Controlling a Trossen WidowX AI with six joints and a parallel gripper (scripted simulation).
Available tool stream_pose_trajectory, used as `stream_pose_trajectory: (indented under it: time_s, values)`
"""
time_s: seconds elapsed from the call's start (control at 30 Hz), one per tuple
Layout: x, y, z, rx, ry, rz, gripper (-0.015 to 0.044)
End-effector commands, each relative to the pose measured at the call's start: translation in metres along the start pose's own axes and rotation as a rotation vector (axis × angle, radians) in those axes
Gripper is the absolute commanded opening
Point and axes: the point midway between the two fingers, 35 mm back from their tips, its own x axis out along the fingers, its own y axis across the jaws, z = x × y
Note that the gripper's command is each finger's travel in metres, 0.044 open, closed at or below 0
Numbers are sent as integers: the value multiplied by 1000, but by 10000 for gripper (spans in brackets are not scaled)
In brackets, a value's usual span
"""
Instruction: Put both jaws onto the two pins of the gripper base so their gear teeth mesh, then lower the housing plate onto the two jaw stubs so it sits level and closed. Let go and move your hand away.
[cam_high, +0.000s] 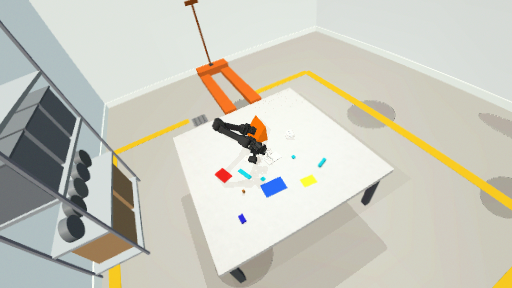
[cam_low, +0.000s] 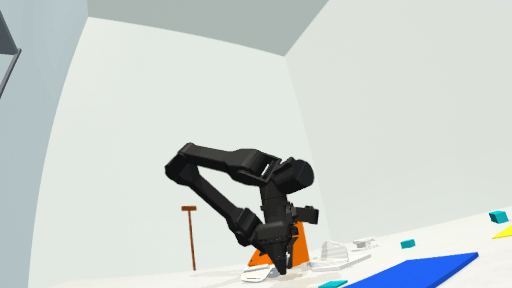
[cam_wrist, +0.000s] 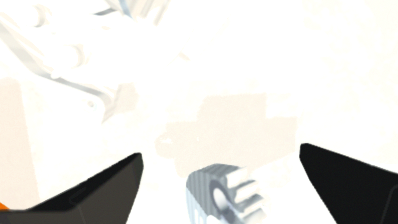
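Observation:
My gripper (cam_low: 283, 271) (cam_wrist: 221, 152) is open and points down, with its fingertips low near the table. A pale jaw (cam_wrist: 205, 192) with gear teeth shows at the lower middle of the wrist view, between the open fingers; its lower part is out of frame. The whitish gripper base (cam_wrist: 95, 97) (cam_low: 345, 262) lies to the upper left in the wrist view, with two round pins visible. An arched white part (cam_low: 334, 251) stands at the base. Another white part (cam_low: 365, 243) lies farther back, and a flat white part (cam_low: 256, 274) lies beside my fingers. Which of these is the housing plate I cannot tell.
An orange block (cam_high: 257, 129) (cam_low: 302, 245) stands close behind the gripper. A blue plate (cam_high: 274, 187) (cam_low: 420, 272), a red square (cam_high: 223, 175), a yellow square (cam_high: 308, 180) and a cyan bar (cam_high: 244, 174) lie on the table nearby. Other small cyan pieces lie around.

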Motion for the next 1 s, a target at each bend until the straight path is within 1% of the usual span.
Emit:
stream_pose_trajectory:
  time_s: [0.0, 0.03, 0.43, 0.87, 0.97]
  values:
    - [4, 1, -1, -6, 5, -2, 440]
    - [4, 1, -1, -6, 5, -2, 440]
    - [4, 1, -1, -6, 5, -2, 125]
    - [4, 1, -1, -6, 5, -2, 38]
    - [4, 1, -1, -6, 5, -2, 37]
